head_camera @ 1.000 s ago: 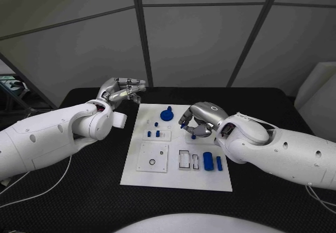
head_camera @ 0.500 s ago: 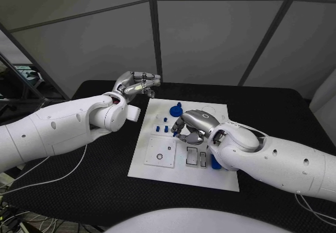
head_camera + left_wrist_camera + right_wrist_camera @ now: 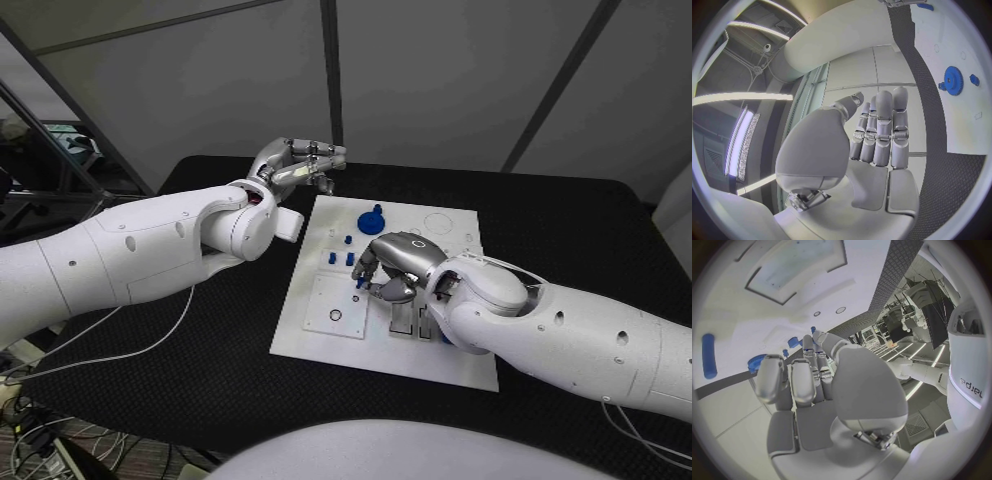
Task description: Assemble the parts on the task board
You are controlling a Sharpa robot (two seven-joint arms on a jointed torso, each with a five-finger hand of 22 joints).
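Roughly: one task board (image 3: 325,335), one blue gear (image 3: 371,221), three small blue pegs (image 3: 343,259).

A lab: grey panelled walls (image 3: 433,80), ceiling strip lights (image 3: 745,137), black test table (image 3: 577,230).

black textured surface (image 3: 173,370), grey wall panels (image 3: 433,80) behind it with dark seams, white cable (image 3: 101,345) trailing across the surface's left side

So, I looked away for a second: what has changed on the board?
The right hand has shifted across the task board toward the small blue pegs; whether it holds a part, I cannot tell. The left hand and blue gear stayed put.
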